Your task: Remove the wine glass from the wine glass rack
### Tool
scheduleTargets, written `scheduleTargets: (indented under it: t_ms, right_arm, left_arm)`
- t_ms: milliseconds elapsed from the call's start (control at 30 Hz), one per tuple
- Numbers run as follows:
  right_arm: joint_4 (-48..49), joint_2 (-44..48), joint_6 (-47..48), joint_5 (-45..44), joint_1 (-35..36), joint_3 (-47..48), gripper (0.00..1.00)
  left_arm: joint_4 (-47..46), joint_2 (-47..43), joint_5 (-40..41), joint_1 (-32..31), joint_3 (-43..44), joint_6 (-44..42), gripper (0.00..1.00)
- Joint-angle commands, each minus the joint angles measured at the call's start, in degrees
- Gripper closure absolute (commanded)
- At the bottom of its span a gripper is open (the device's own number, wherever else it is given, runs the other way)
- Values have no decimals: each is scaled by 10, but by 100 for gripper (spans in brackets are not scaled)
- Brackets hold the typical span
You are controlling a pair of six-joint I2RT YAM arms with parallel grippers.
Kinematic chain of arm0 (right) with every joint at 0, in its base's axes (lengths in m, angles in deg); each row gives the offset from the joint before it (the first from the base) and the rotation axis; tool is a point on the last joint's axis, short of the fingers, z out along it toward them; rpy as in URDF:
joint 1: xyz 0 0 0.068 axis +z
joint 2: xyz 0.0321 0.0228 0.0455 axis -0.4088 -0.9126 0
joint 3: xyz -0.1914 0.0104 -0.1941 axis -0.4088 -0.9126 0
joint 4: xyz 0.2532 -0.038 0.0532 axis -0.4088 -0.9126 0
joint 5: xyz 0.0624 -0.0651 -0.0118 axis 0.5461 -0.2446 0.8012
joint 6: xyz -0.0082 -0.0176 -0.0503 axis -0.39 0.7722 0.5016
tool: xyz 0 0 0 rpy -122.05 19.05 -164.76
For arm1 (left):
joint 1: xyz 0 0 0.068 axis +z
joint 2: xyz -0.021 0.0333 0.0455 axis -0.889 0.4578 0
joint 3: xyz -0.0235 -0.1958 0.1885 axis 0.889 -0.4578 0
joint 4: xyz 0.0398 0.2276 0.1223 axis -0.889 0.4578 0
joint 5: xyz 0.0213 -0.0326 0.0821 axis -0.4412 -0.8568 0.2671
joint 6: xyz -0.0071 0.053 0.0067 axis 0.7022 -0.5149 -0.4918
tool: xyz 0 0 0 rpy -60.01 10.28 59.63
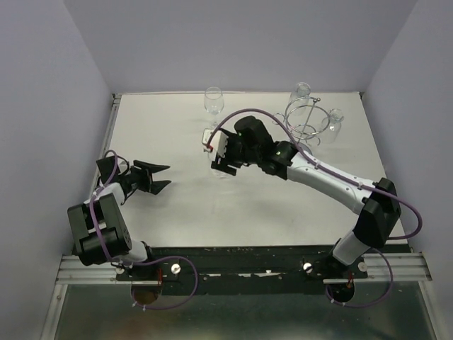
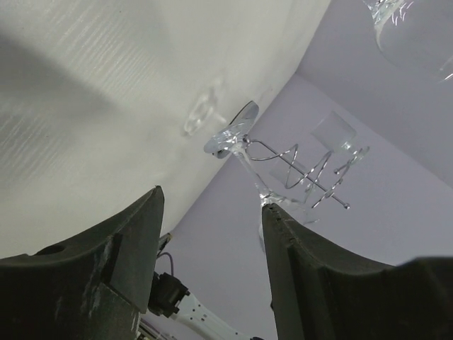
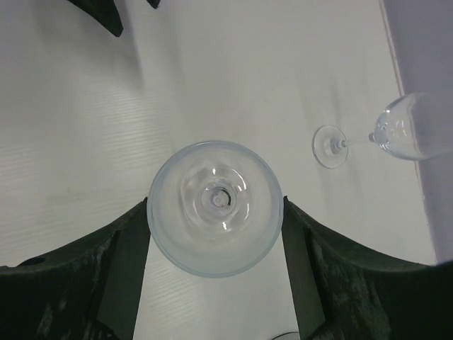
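Wine glass [image 3: 214, 202] stands rim-up between the fingers of the right end effector [image 3: 215, 212], which grasps its bowl over the middle of the tabletop [image 1: 163, 127], well apart from the wine glass rack [image 1: 306, 122]. Left end effector [image 1: 167, 176] is released, jaws spread.

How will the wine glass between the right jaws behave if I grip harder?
Probably fragile: the wine glass looks thin and clear, so squeeze gently. Likely slippery: the jaws meet its smooth round bowl on two sides only. Its foot looks narrower than the bowl, so it may tip.
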Motion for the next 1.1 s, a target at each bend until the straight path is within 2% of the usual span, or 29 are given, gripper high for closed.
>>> scheduleTargets:
  t_ms: [0,200,367,533,867,1067]
  right_arm:
    - [-2,-13,-34,33,-47,73,45]
    - [-16,-62,-71,65,-101,162,45]
    - [-21,-113,-82,81,-138,234,46]
    - [-23,-162,-108,96,-174,303,46]
    - [-22,-229,-158,112,-216,373,46]
    - [-14,-252,-187,120,-239,389,46]
  left_arm:
    - [69,-4,8,11,38,-80,36]
    - [129,18,12,25,90,-185,39]
    - [210,42,53,27,151,-296,40]
    - [258,51,60,28,183,-357,40]
    - [265,-8,130,28,151,-432,41]
    - [272,-31,141,28,136,-463,41]
